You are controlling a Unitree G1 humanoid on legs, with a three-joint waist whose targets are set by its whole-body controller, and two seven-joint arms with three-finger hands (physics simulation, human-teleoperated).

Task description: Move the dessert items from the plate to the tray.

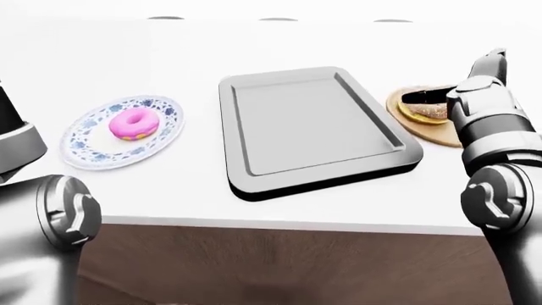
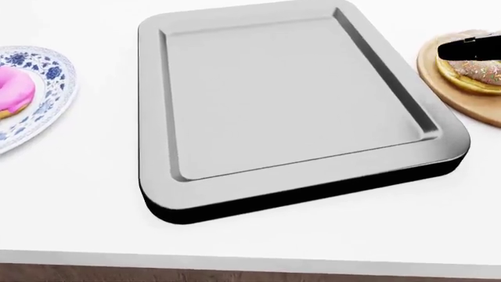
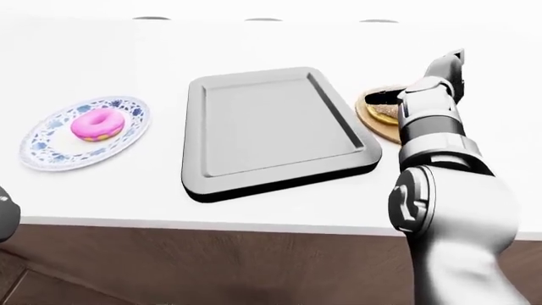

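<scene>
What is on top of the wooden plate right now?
A sprinkled donut lies on the wooden plate, with the right hand's black fingers over it. The donut's far part is covered.

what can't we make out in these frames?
- Right hand: only a black finger shows over the sprinkled donut in the head view; in the eye views its own forearm hides it. Grip cannot be told.
- Left hand: outside every view; only the arm shows at the left-eye view's left edge.
- Wooden plate: cut by the head view's right edge, part hidden by the forearm elsewhere.
- Pink donut: cut by the head view's left edge.
</scene>
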